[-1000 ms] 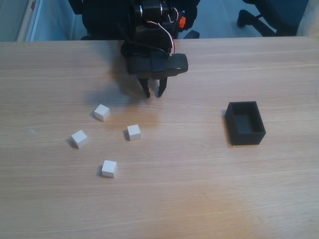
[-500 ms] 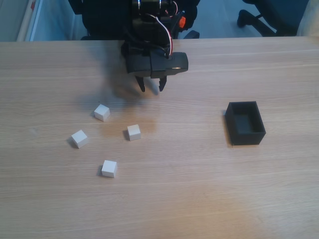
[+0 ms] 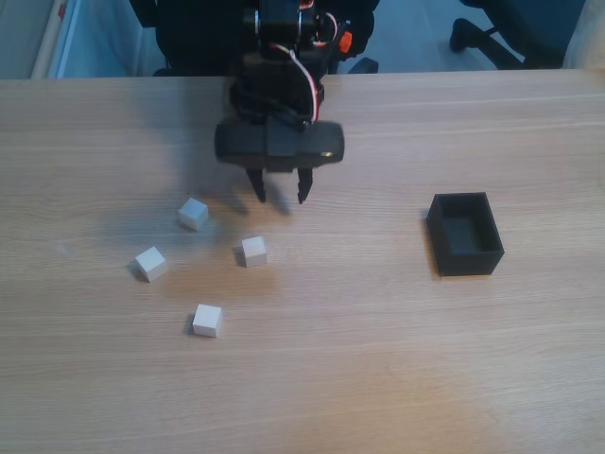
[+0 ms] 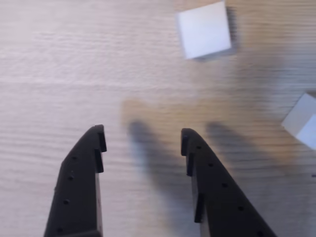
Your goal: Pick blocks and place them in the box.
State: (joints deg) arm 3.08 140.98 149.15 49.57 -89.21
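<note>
Nothing was done yet: the box (image 3: pixel 465 234) sat empty on the table (image 3: pixel 378 359), all four blocks (image 3: pixel 252 251) lay well left of it, and the hand (image 3: pixel 281 196) hovered open, holding nothing.

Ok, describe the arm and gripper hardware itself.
The arm is black, with red and white cables looping down its front and an orange part near the top. The gripper has two slim, black, tapering fingers, dotted with small holes and notched on the inner edges.
</note>
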